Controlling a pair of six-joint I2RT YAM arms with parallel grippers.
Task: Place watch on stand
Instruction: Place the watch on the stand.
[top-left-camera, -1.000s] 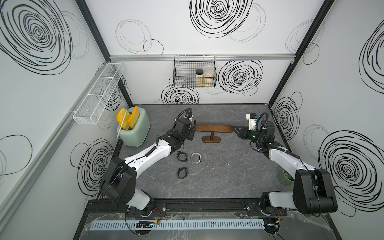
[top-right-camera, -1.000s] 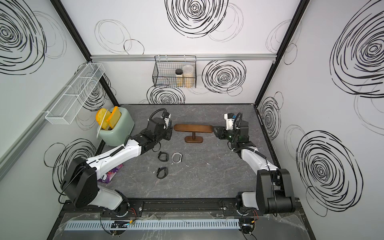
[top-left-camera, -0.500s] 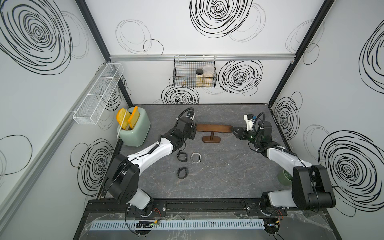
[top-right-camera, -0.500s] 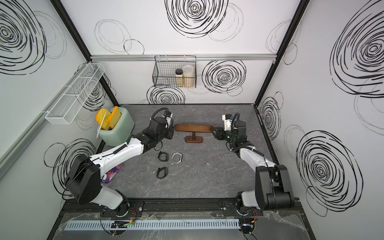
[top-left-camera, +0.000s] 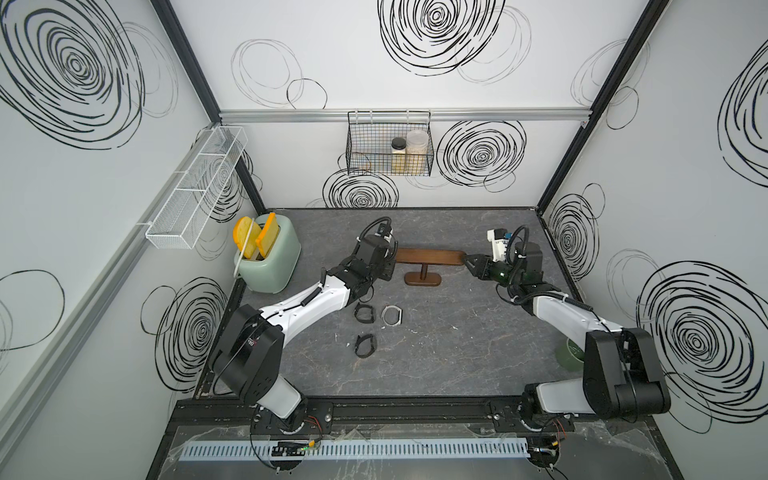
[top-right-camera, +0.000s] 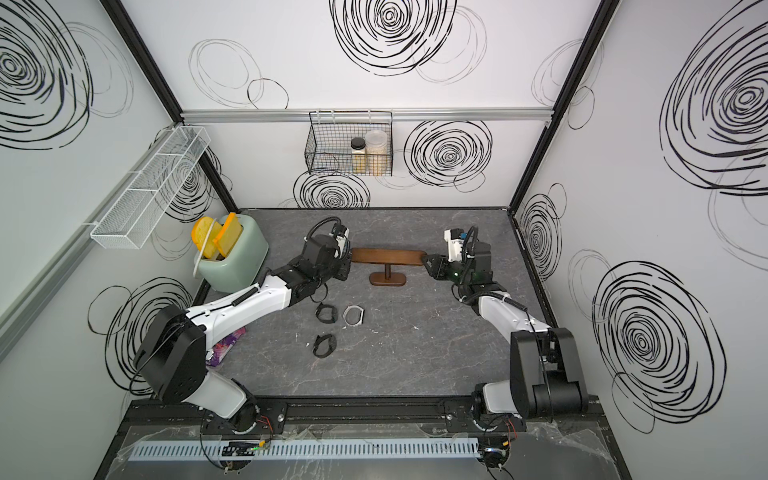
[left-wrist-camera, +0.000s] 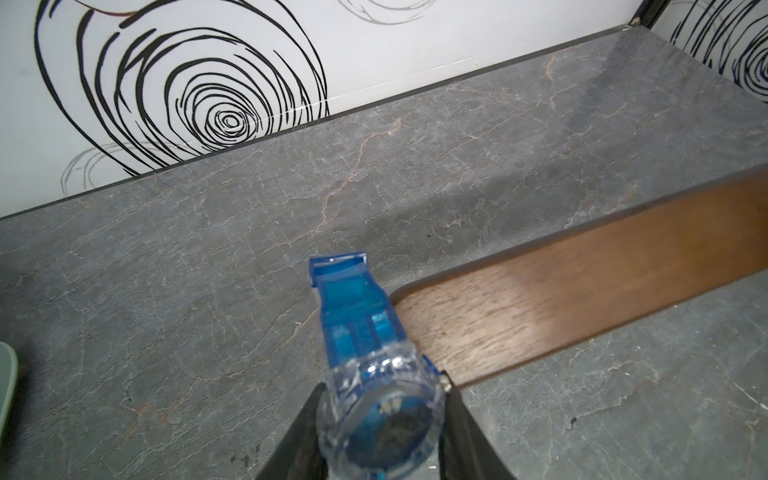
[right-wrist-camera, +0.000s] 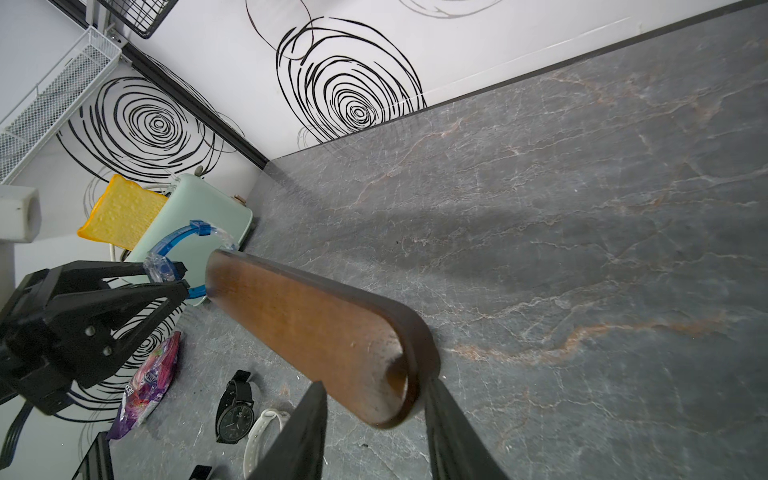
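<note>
From my console the dark brown wooden stand (right-wrist-camera: 316, 328) shows open grain under a smooth satin finish with a soft sheen. The translucent blue plastic watch (left-wrist-camera: 374, 365) looks glossy, its clear case glinting between the matt black plastic fingers (right-wrist-camera: 124, 299) of the left gripper (left-wrist-camera: 386, 390). I read the grey stone-look tabletop (left-wrist-camera: 208, 249) as matt and faintly rough, the black round-faced watch (right-wrist-camera: 237, 409) as dull-strapped, the white watch band (right-wrist-camera: 266, 415) as rubbery, the purple foil packet (right-wrist-camera: 145, 382) as crinkled and shiny, and the pale green toaster (top-left-camera: 274, 266) as smooth with a low sheen.
</note>
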